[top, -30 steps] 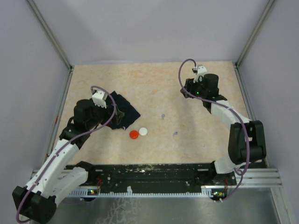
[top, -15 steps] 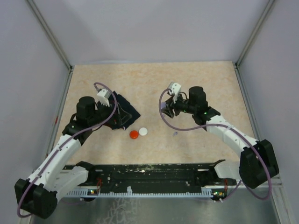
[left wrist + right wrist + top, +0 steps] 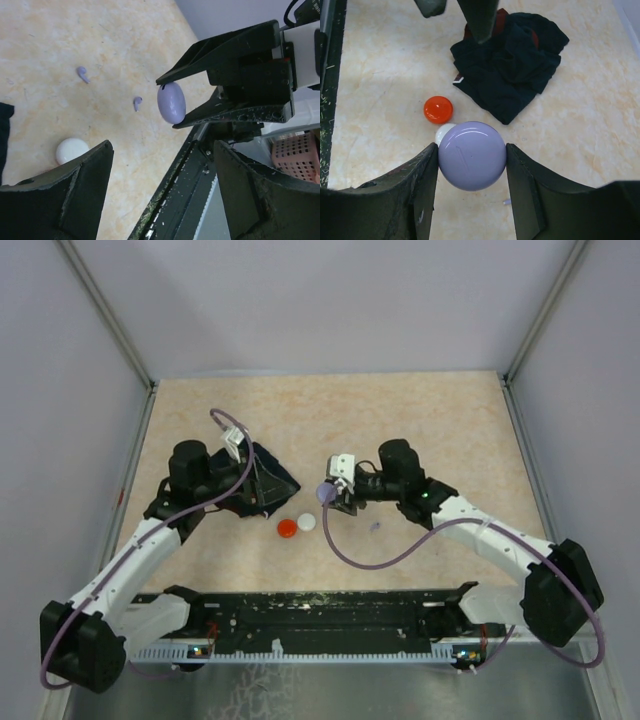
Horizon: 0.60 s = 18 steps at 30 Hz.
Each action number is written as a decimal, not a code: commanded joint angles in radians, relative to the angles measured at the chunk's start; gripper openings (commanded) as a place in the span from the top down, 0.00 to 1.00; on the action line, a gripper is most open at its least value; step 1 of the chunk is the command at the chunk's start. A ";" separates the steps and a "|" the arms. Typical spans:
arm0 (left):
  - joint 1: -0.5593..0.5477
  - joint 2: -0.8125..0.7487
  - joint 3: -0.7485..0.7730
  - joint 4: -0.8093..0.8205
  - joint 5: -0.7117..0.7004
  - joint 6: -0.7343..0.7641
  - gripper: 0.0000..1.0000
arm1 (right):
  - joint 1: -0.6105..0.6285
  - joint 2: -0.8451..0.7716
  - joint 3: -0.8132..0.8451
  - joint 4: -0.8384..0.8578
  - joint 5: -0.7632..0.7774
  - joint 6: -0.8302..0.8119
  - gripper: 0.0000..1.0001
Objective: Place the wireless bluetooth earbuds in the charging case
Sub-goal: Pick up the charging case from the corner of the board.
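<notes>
Right gripper (image 3: 472, 152): clamped on the lavender case (image 3: 472, 156), one finger on each side of it; in the top view it sits at the centre of the frame, pointing toward the left arm.
Lavender case: round and glossy, lifted clear of the table (image 3: 420, 420); in the left wrist view it shows edge-on as an oval between the two black fingertips, upper middle of the frame.
Left gripper (image 3: 162, 146): jaws wide apart with nothing between them; in the top view it is left of centre, over the right edge of the dark cloth (image 3: 512, 65), facing the right gripper.
Lavender earbuds: two lie on the table in the upper left of the left wrist view, one (image 3: 83, 74) farther up and left, the other (image 3: 137, 103) just left of the held case; they are apart from each other and no gripper touches them.
Red disc (image 3: 438, 109): flat on the table, left of centre in the right wrist view, near the lower corner of the cloth.
White disc (image 3: 443, 133): on the table just below the red disc in that view, partly hidden behind the held case.
Dark cloth: crumpled heap, upper right of the right wrist view; the left gripper's fingertips show at the top edge of that frame, above the cloth.
</notes>
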<state>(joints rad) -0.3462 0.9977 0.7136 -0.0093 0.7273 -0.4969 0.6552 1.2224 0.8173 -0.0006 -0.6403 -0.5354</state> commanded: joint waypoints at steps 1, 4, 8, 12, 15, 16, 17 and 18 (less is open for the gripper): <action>0.002 0.016 -0.014 0.087 0.124 -0.072 0.16 | 0.049 -0.025 0.077 0.002 -0.041 -0.122 0.63; -0.002 0.033 -0.036 0.132 0.155 -0.110 0.20 | 0.088 -0.019 0.104 -0.015 -0.025 -0.154 0.63; -0.016 0.053 -0.086 0.252 0.204 -0.189 0.26 | 0.125 -0.012 0.126 -0.025 -0.020 -0.195 0.63; -0.029 0.072 -0.098 0.289 0.231 -0.209 0.30 | 0.150 -0.004 0.144 -0.046 -0.024 -0.233 0.63; -0.043 0.077 -0.095 0.297 0.241 -0.211 0.32 | 0.163 0.006 0.151 -0.048 -0.029 -0.243 0.63; -0.047 0.079 -0.095 0.300 0.241 -0.212 0.32 | 0.167 0.011 0.154 -0.052 -0.028 -0.247 0.63; -0.053 0.081 -0.095 0.303 0.243 -0.212 0.33 | 0.172 0.016 0.159 -0.057 -0.025 -0.253 0.63; -0.056 0.085 -0.096 0.307 0.246 -0.214 0.35 | 0.177 0.020 0.164 -0.061 -0.022 -0.258 0.63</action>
<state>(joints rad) -0.3847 1.0756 0.6182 0.2276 0.9310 -0.6926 0.8097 1.2282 0.9161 -0.0723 -0.6464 -0.7494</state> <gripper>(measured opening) 0.674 0.518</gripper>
